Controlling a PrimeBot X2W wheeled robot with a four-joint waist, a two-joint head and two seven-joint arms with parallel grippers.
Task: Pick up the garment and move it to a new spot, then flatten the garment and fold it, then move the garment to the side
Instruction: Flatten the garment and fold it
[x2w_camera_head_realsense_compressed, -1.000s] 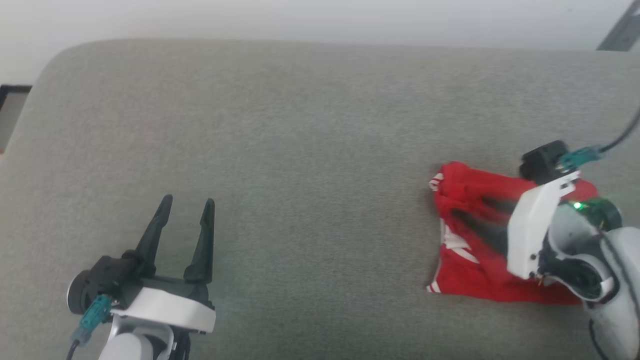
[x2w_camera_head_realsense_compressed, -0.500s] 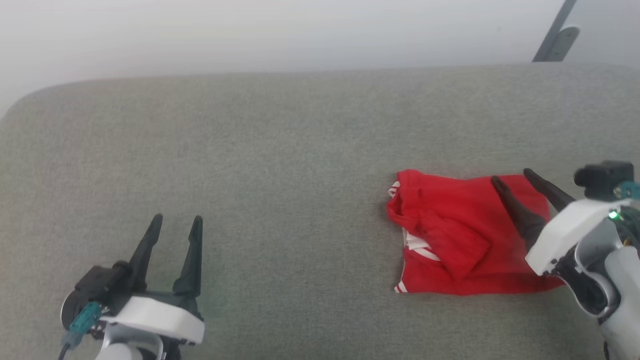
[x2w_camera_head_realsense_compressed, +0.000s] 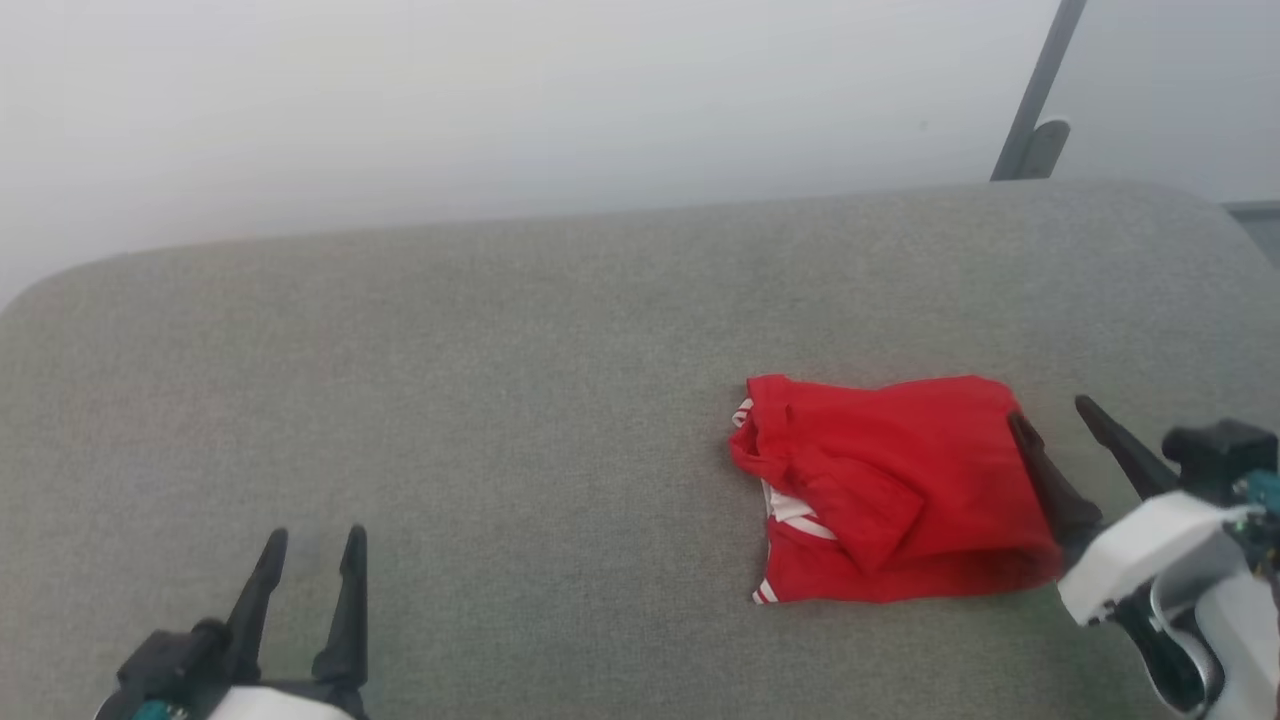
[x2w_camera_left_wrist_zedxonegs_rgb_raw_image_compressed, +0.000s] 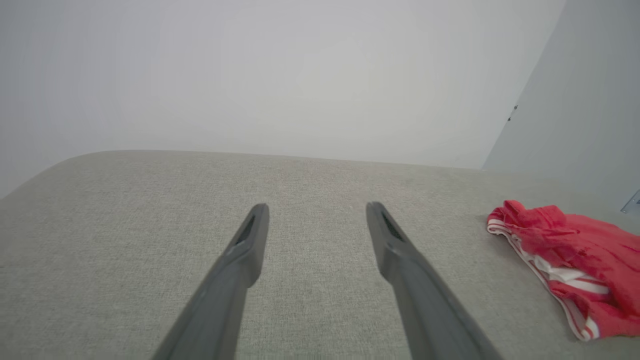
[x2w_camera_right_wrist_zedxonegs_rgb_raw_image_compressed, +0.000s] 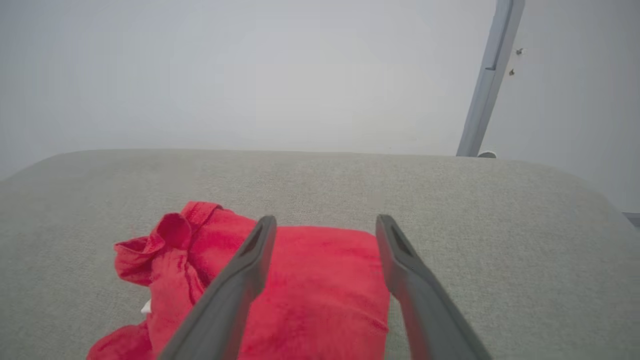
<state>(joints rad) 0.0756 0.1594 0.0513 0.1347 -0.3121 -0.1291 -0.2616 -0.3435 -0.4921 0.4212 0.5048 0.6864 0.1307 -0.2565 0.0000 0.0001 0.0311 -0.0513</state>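
1. Lying on the grey cushion, the garment sits right of centre in the head view. It is a folded red packet with white stripe trim peeking out at its 9 o'clock edge.
2. Its long axis runs from 9 to 3 o'clock in that view. The 9 o'clock end is bunched and lumpy, and the 3 o'clock end looks flatter.
3. The right gripper stands at the garment's 3 o'clock edge with its jaws spread wide, grasping nothing, and its fingers aimed toward 11 o'clock. Its inner finger crosses the cloth's edge, though I cannot tell whether it touches. The outer finger is over bare cushion.
4. In the right wrist view, red cloth lies between the two fingers and spreads off toward 9 o'clock. The cloth's edge lines up roughly with the 3 o'clock finger.
5. The left gripper sits low at 7 o'clock in the head view, also released and empty, well apart from the garment. The garment lies off at its 3 o'clock.
6. The fold looks done, so what is left is probably the shift aside.
7. The right arm is much the nearer. A pinch would likely come in across the short 3 o'clock edge, and it would need to catch every layer or the fold may open and the bunched end drag.
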